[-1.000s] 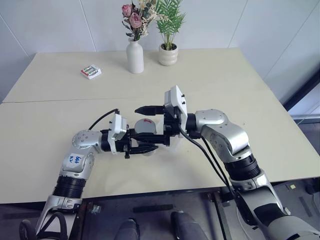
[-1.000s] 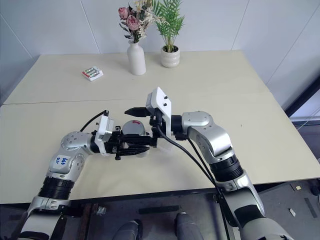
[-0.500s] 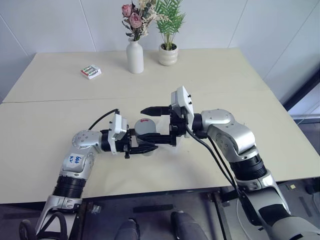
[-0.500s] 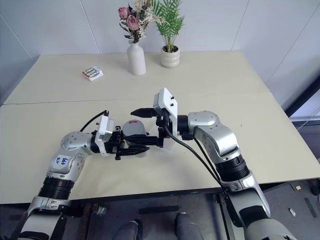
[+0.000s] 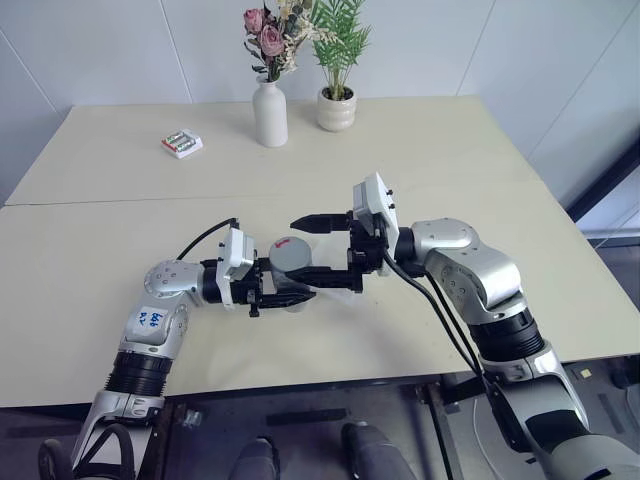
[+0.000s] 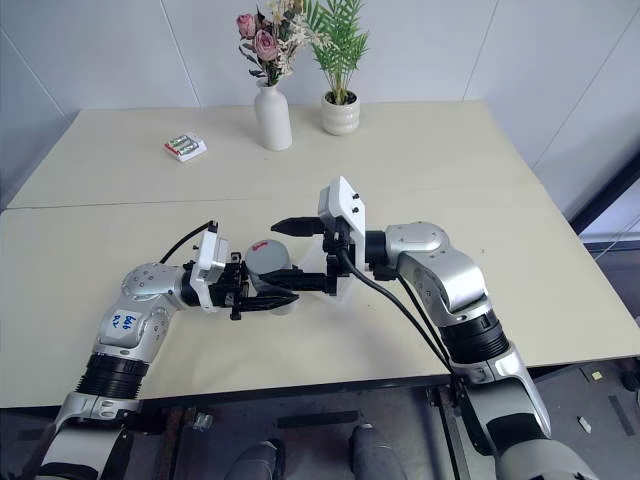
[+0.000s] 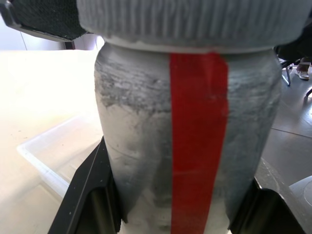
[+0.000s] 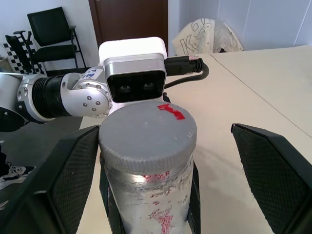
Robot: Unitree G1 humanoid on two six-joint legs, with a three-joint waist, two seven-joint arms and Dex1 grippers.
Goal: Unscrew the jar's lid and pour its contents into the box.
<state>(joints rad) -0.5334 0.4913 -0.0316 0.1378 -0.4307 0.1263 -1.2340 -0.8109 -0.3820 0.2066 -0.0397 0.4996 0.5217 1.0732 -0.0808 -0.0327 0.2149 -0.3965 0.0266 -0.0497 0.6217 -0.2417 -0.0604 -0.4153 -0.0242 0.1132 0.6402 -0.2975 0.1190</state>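
1. Clamped tight, the left gripper (image 5: 300, 287) holds the small silvery metal jar (image 7: 185, 146) with a red stripe upright above the table.
2. Right gripper (image 5: 325, 251) stands wide open, fingers flanking the round grey ribbed lid (image 8: 147, 134) without touching it.
3. Lid sits on the jar, just over the shallow clear plastic box (image 7: 53, 156).

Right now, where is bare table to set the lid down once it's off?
Bare table lies right of the right gripper, and left of the left gripper. Crowded: the centre, around jar and box, and by the packet, vase and plant pot.
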